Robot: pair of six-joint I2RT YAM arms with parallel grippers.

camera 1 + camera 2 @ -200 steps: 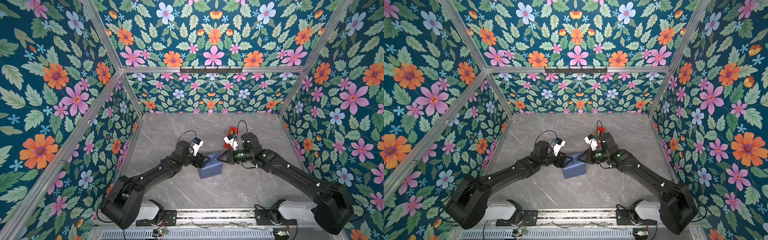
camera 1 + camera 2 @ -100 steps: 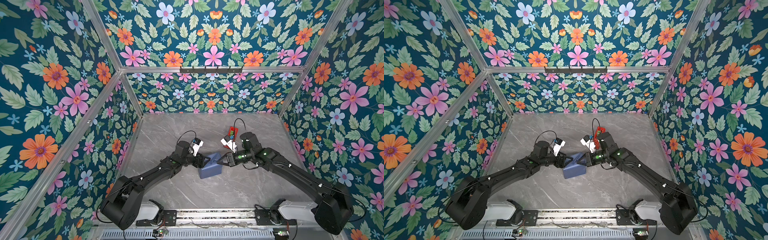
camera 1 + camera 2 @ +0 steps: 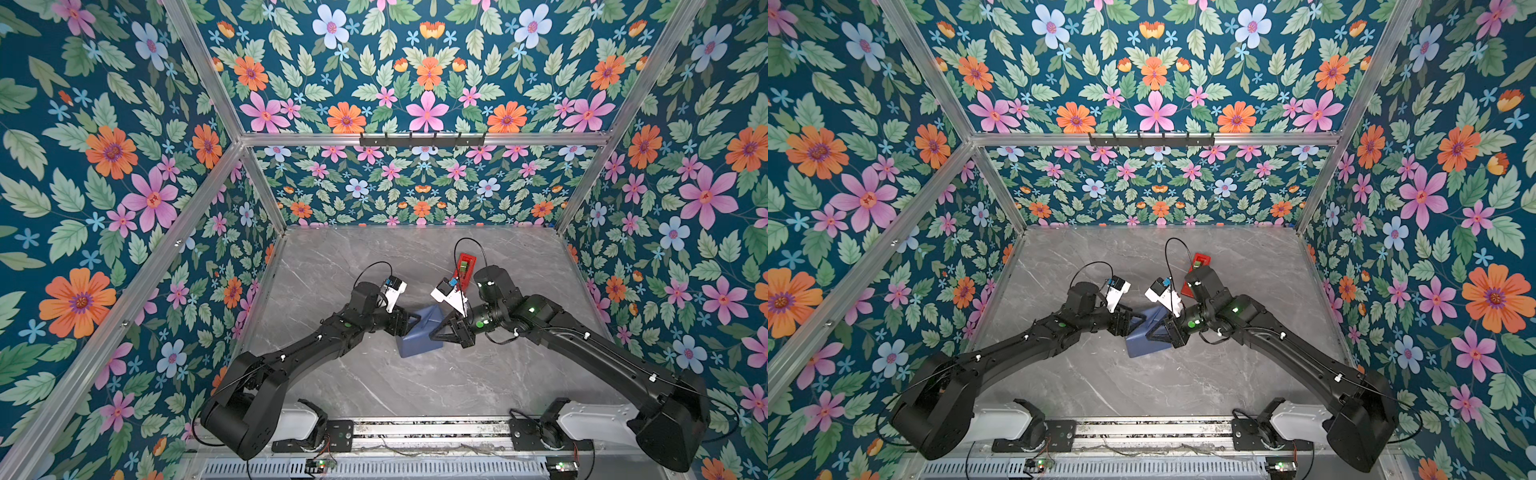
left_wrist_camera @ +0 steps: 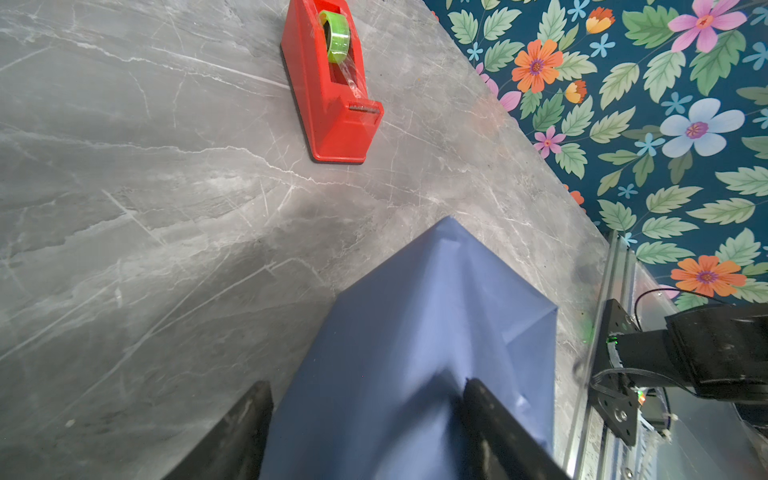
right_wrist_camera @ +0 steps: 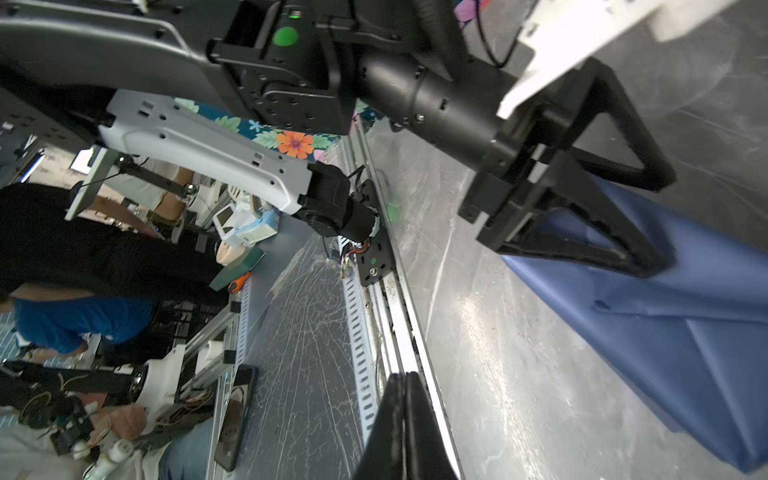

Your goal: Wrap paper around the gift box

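We see the blue paper [image 3: 417, 338], the box hidden under it, mid-table [image 3: 353, 266] in both top views. The left gripper [image 4: 363, 386] stands wide, fingers [image 4: 494, 419] clamping the paper's left end. The right gripper [image 5: 402, 378], pressed together, sits just beside its right edge. Up and right of the paper, a red tape dispenser [image 3: 465, 268] holds a green tape roll [image 4: 337, 35].

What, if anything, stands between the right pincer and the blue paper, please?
Nothing visible does. In the right wrist view, only bare table lies between the shut right pincer and the paper.
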